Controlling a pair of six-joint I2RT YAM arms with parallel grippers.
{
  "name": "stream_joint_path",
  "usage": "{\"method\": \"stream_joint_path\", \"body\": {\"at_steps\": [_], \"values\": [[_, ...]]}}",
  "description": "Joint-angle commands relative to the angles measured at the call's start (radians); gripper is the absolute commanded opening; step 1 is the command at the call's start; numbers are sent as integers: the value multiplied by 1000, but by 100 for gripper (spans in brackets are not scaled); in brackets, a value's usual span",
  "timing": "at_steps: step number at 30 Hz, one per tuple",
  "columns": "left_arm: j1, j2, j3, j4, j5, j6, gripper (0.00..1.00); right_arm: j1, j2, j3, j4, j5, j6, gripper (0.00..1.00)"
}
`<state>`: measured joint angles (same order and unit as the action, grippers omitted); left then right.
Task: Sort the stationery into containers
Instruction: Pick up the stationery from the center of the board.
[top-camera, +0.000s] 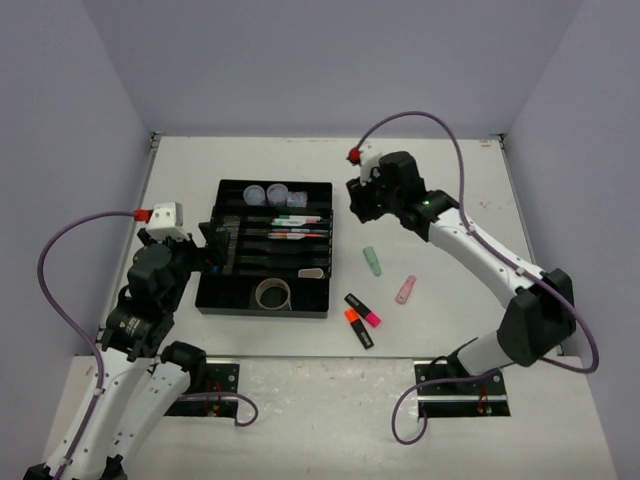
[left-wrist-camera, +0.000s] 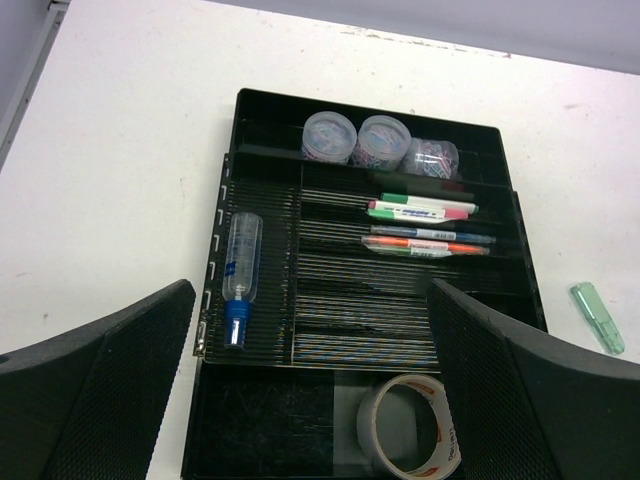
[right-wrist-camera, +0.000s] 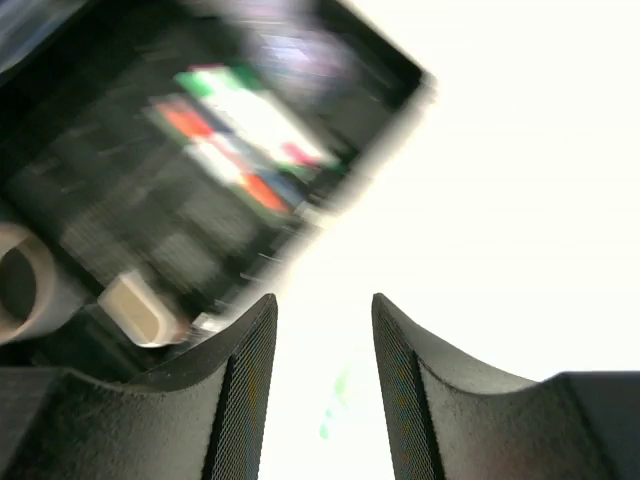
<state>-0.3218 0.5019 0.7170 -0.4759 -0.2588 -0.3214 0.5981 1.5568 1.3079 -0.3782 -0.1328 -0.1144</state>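
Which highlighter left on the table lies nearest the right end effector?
The green highlighter, close by the right end effector; the pale pink, bright pink and orange ones lie further off.

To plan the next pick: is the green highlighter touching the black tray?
Apart. The top external view shows bare table between the green highlighter and the black tray.

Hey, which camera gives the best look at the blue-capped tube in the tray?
The left wrist view: the blue-capped tube lies whole and sharp in the left slot of the tray, cap nearest the camera. In the top external view I cannot make it out, and the right wrist view is too blurred.
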Motion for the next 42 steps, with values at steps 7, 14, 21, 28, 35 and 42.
{"method": "stream_joint_path", "body": {"at_steps": [7,14,21,28,35,42], "values": [[6,17,13,30,-22,4,100,-69,49,-251,-14,257,266,49],[6,30,10,33,-4,7,100,-70,134,-219,-13,160,272,49],[6,32,9,34,2,8,100,-70,198,-198,-35,172,272,49],[6,32,10,34,3,7,100,-70,218,-202,-53,168,268,41],[7,27,10,34,2,8,100,-69,240,-170,-85,168,250,14],[6,32,10,36,6,10,100,-26,105,-95,-110,262,191,9]]}}
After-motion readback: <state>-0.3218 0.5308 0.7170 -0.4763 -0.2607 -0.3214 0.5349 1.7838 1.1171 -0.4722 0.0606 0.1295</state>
